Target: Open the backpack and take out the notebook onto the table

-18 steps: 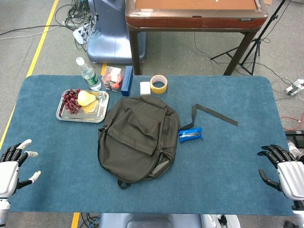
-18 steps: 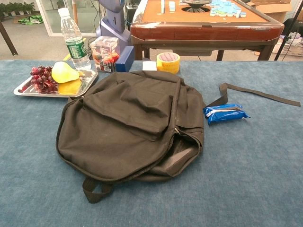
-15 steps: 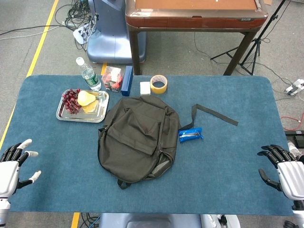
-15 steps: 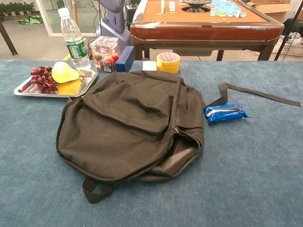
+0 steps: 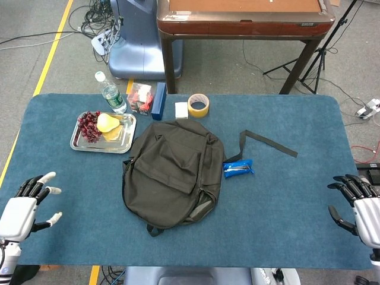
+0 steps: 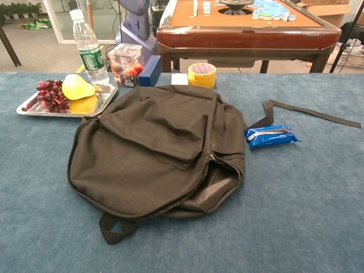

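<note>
The backpack (image 5: 172, 178) lies mid-frame on the tabletop (image 5: 285, 196), its zip partly gaping at lower right; no notebook shows. Left hand (image 5: 27, 202) and right hand (image 5: 359, 205) hover empty, fingers spread, at the lower corners. Opening hasn't begun; next, reach the zip.

Centre: your backpack (image 5: 172, 172) lies flat mid-table (image 5: 285, 196).
Left of it: tray (image 5: 120, 144) holding grapes (image 5: 89, 126), a bottle (image 5: 111, 94) behind.
Behind it: tape roll (image 5: 198, 105).
Right of it: packet (image 5: 238, 168) beside the strap (image 5: 270, 143).
Edges: your left hand (image 5: 27, 205) and right hand (image 5: 359, 205) sit well apart.
</note>
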Robot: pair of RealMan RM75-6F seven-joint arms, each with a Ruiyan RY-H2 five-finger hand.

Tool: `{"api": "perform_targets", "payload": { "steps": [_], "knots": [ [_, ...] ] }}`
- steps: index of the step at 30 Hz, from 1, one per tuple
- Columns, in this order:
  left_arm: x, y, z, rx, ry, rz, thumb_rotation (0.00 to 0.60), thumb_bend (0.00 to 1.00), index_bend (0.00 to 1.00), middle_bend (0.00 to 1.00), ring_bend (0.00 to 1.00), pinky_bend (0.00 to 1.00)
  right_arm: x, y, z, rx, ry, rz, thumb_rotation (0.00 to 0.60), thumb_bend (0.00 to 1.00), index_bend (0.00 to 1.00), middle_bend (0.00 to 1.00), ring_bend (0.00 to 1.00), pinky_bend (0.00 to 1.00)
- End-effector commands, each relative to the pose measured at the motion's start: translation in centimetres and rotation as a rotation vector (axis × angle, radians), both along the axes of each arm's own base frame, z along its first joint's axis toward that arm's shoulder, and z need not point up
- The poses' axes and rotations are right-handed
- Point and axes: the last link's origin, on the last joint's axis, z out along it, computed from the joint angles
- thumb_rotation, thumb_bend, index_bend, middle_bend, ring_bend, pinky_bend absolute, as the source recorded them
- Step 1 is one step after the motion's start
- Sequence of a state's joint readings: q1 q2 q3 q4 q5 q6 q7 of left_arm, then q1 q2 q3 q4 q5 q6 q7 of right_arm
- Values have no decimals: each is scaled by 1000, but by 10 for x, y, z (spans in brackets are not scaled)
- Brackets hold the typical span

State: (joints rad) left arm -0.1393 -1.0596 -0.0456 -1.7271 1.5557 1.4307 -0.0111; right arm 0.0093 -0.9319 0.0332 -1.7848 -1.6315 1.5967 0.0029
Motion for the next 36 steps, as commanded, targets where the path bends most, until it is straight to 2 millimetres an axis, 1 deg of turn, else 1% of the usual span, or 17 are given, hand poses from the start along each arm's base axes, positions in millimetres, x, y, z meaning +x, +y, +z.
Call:
{"api": "perform_targets", "payload": {
  "steps": [1, 9, 15, 18, 21, 24, 27, 28, 36],
  "knots": [
    [6, 9, -10, -78, -2, -61, 600, 207, 374, 144, 98, 73, 2, -1, 3, -9, 5, 5, 600, 362, 352, 254, 170, 277],
    [23, 30, -47, -272, 2, -211, 600, 207, 342, 143, 97, 73, 9, -6, 7, -19, 21, 16, 600, 362, 352, 254, 170, 277],
    [35, 41, -74, -354, 16, -318, 600, 207, 268, 139, 91, 73, 11, -7, 6, -17, 26, 14, 600, 362, 352, 254, 170, 277],
    [39, 45, -85, -370, 24, -363, 600, 206, 196, 86, 61, 73, 11, -8, 6, -16, 24, 12, 600, 362, 352, 254, 170, 277],
    [43, 48, -97, -376, 38, -411, 600, 206, 125, 18, 8, 69, 11, -8, 5, -13, 23, 8, 600, 362, 352, 254, 170, 277],
    [47, 50, -110, -384, 48, -452, 600, 206, 86, 0, 0, 59, 10, -7, 4, -12, 21, 7, 600, 361, 352, 254, 170, 277],
    [49, 51, -116, -390, 61, -472, 600, 206, 78, 0, 0, 54, 10, -7, 5, -14, 20, 8, 600, 362, 352, 254, 170, 277],
    [52, 51, -125, -405, 77, -497, 600, 206, 79, 0, 0, 53, 10, -6, 5, -18, 18, 6, 600, 362, 352, 254, 170, 277],
    [57, 55, -156, -436, 106, -541, 600, 206, 79, 0, 0, 49, 7, -1, 8, -27, 14, -2, 600, 362, 352, 254, 170, 277]
  ]
}}
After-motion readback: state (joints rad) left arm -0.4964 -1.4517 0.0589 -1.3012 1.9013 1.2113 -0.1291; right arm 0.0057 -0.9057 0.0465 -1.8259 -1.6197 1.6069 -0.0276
